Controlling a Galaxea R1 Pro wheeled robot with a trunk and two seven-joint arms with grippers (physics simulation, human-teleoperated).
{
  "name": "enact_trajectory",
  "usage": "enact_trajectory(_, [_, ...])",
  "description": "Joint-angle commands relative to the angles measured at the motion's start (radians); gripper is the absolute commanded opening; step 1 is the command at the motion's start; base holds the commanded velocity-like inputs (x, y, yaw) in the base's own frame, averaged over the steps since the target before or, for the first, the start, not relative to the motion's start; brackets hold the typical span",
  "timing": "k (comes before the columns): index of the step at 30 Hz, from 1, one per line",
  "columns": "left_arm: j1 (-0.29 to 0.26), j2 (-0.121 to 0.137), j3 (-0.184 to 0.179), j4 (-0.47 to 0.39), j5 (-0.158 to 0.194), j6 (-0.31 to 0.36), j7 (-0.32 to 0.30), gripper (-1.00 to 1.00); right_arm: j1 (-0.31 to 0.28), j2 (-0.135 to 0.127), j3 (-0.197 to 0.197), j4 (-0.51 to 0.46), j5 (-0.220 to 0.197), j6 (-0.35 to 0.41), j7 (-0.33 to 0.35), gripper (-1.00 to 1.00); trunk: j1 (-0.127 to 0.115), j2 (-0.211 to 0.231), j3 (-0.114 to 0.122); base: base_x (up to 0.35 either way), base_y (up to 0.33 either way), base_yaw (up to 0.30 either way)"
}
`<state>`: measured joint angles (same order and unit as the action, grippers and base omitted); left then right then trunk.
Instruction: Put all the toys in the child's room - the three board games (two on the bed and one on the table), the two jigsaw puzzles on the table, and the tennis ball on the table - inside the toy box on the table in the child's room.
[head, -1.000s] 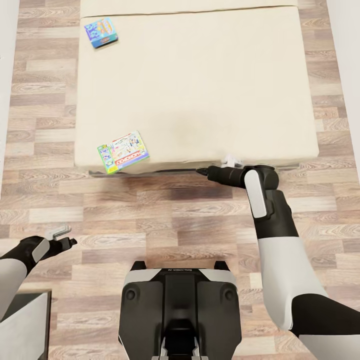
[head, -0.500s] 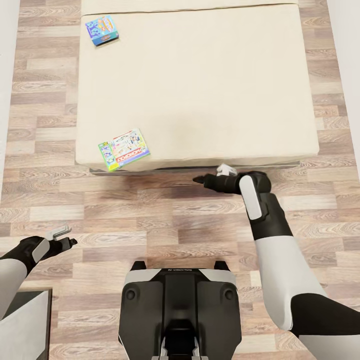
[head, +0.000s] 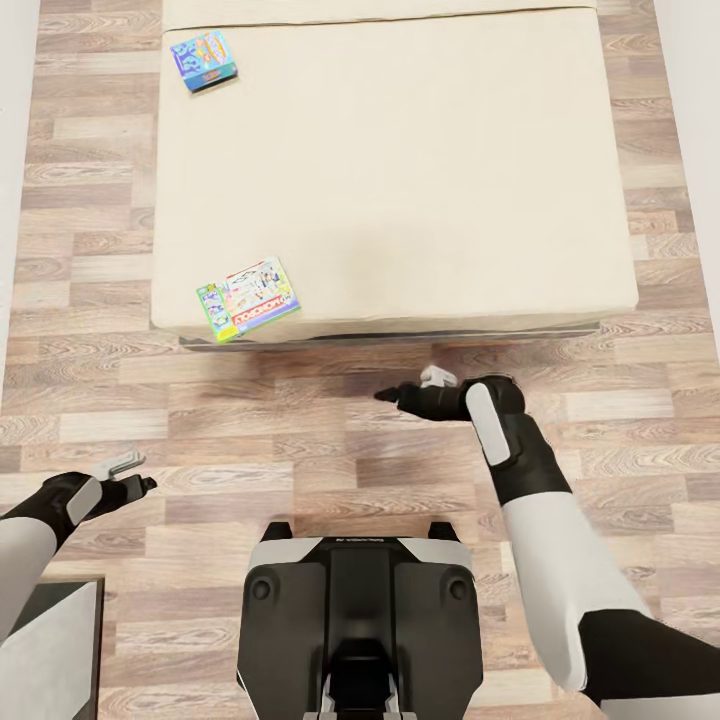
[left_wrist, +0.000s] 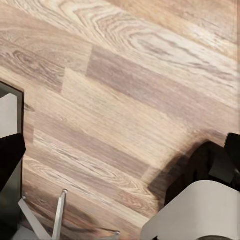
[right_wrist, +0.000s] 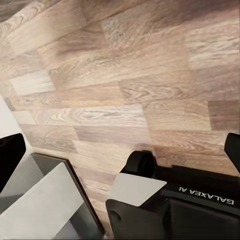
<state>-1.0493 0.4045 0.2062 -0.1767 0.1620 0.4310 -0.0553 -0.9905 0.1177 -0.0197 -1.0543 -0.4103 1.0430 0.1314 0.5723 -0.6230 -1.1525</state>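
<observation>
board games lie on the bed (head: 420, 180): one printed box (head: 248, 299) at the near edge toward the robot's left, the light blue one (head: 204, 61) at the far left corner. both look thin, stiff and light, probably slick on top, so i'd pinch the near box by the edge nearest the mattress rim. right gripper (head: 385, 396) has dropped back from the bed edge to hang over the floor (head: 300, 440); left gripper (head: 146, 484) has barely moved. whether either claw is spread, i cannot tell.
</observation>
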Motion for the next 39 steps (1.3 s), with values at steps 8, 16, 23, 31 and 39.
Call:
enact_trajectory(8, [0.000,-0.006,0.002,-0.001,0.010,0.006,-0.002,1.00,0.081,0.011,0.002,0.090,0.014,-0.077,0.042,1.00,0.000,-0.001,-0.001,0.000,0.000,0.000])
enact_trajectory(16, [0.001,-0.003,0.003,0.000,0.010,0.008,-0.067,1.00,0.145,0.013,0.066,0.297,0.013,-0.378,0.087,1.00,0.000,-0.001,-0.001,0.000,0.000,0.000])
enact_trajectory(23, [0.015,0.005,0.002,0.004,0.005,0.017,-0.224,1.00,0.154,0.034,0.114,0.429,0.011,-0.654,0.201,1.00,0.000,-0.001,-0.001,0.000,0.000,0.000])
enact_trajectory(31, [0.031,0.008,0.000,0.004,0.004,0.024,-0.276,1.00,0.158,0.057,0.124,0.504,0.016,-0.846,0.299,1.00,0.000,-0.001,-0.001,0.000,0.000,0.000])
enact_trajectory(39, [0.034,0.006,0.000,0.002,0.009,0.026,-0.280,1.00,0.160,0.057,0.128,0.511,0.010,-0.901,0.329,1.00,0.000,-0.001,-0.001,0.000,0.000,0.000])
